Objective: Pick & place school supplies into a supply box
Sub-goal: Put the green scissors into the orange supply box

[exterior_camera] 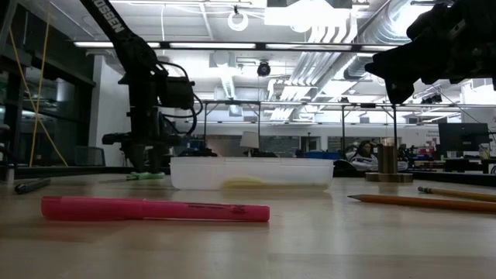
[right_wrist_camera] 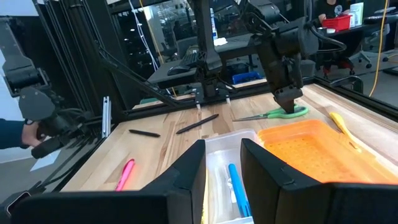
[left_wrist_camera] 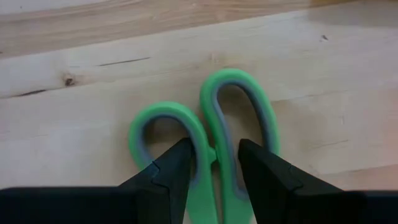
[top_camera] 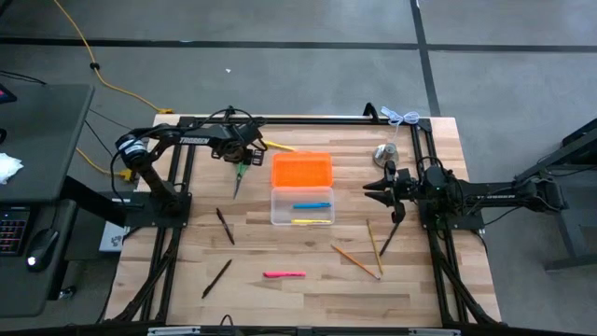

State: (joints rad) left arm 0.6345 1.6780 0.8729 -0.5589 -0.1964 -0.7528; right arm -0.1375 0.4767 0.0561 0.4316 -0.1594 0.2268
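- Left pincer (left_wrist_camera: 211,171) down at the scissors (top_camera: 240,174), fingers apart, astride the bridge between the two green loops; not yet clamped.
- Scissors flat on the tabletop (top_camera: 308,299), just left of the box (top_camera: 301,191), blades running toward the near edge.
- Right pincer (right_wrist_camera: 221,168) apart, empty, hanging right of the box.
- Box open, orange lid (top_camera: 301,170) back, blue pen (top_camera: 312,205) and yellow pen (top_camera: 312,221) inside.
- Short carry, probably; lid nearest in the way.
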